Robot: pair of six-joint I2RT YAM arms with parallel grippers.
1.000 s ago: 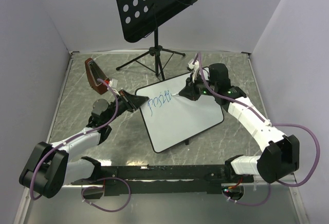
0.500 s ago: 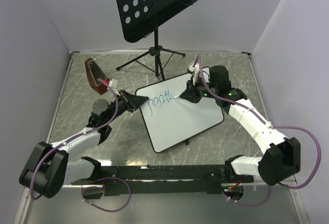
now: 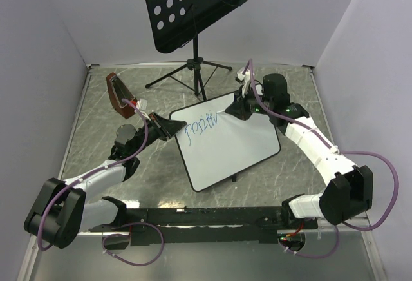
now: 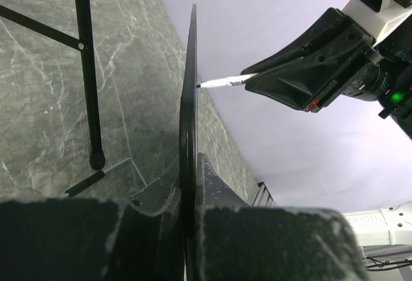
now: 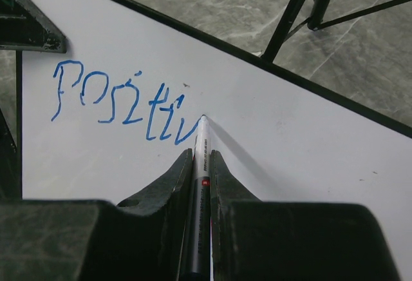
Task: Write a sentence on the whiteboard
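Note:
The whiteboard (image 3: 235, 145) is held tilted above the table, and my left gripper (image 3: 172, 126) is shut on its left edge. In the left wrist view the whiteboard (image 4: 188, 120) stands edge-on between my left gripper's (image 4: 191, 165) closed fingers. My right gripper (image 3: 232, 113) is shut on a white marker (image 5: 203, 133), gripped just behind the tip, and the tip touches the whiteboard (image 5: 290, 158). The sentence (image 5: 122, 104) in blue reads "Positiv", ending at the marker tip. The sentence (image 3: 201, 126) sits near the board's upper left.
A black perforated music stand (image 3: 193, 4) on a tripod (image 3: 196, 75) stands behind the board. One tripod leg (image 5: 290, 10) passes close to the board's far edge. A red-brown object (image 3: 118, 94) lies at the left. Grey walls close in the marble table (image 3: 96, 145).
My right gripper has moved slightly up along the board with the marker, and more blue letters have appeared at the end of the word. The left gripper and board have stayed still.

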